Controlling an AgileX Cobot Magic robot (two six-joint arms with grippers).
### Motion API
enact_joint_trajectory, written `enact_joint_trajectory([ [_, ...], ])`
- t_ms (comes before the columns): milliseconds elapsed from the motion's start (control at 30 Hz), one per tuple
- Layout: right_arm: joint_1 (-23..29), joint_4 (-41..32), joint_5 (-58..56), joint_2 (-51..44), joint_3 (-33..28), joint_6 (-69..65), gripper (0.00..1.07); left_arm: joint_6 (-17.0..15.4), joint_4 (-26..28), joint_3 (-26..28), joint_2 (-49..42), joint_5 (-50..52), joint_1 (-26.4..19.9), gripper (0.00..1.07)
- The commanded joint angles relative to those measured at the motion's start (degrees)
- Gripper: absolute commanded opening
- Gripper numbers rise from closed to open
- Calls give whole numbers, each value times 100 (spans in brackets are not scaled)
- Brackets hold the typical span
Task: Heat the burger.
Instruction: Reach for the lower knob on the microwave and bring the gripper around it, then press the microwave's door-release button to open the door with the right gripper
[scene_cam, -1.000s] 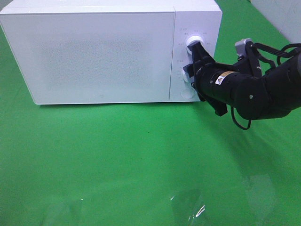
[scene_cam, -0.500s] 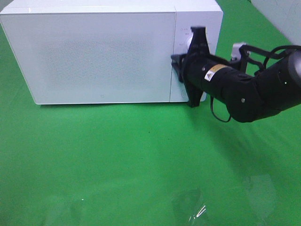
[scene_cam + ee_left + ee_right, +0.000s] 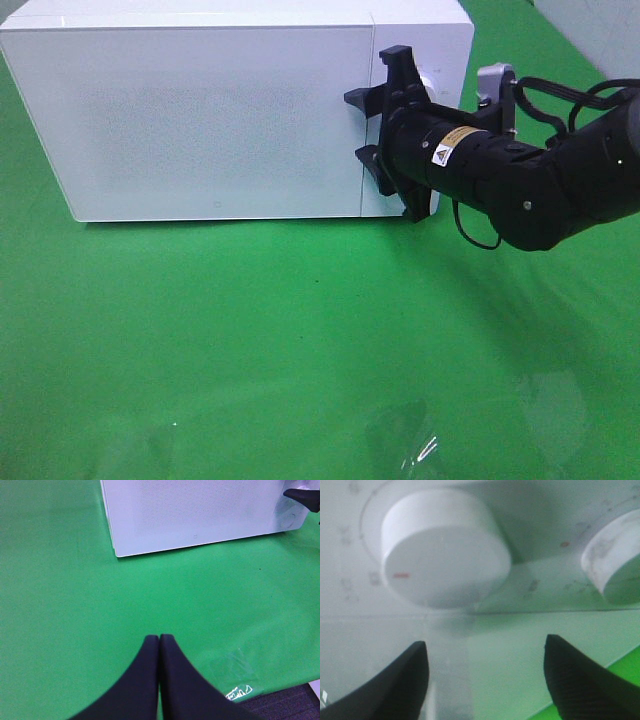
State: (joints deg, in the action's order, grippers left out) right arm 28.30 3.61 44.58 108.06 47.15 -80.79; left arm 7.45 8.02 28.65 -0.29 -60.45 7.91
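The burger is out of view. A white microwave (image 3: 210,120) stands at the back of the green cloth with its door closed; it also shows in the left wrist view (image 3: 200,510). My right gripper (image 3: 360,128) is open and empty, its tips in front of the door's right edge beside the control panel. In the right wrist view the open gripper (image 3: 485,680) faces the panel, with one white dial (image 3: 445,555) and a second dial (image 3: 615,560) beyond the fingertips. My left gripper (image 3: 159,639) is shut and empty, above bare cloth in front of the microwave.
A clear, shiny patch of plastic (image 3: 405,445) lies on the cloth near the front edge, also in the left wrist view (image 3: 235,680). The table's front edge and dark floor (image 3: 300,702) show beyond it. A pale surface (image 3: 600,30) stands at the back right.
My right gripper has left the lower dial, rolled about its axis and moved left across the control panel to the door's edge. The left gripper's earlier state is not shown.
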Motion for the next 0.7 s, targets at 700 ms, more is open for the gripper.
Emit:
enact_joint_trajectory([
  [700,-40,2504,-6641,-2670,57,4343,61,11,0,-17,-132,86,-23,0],
])
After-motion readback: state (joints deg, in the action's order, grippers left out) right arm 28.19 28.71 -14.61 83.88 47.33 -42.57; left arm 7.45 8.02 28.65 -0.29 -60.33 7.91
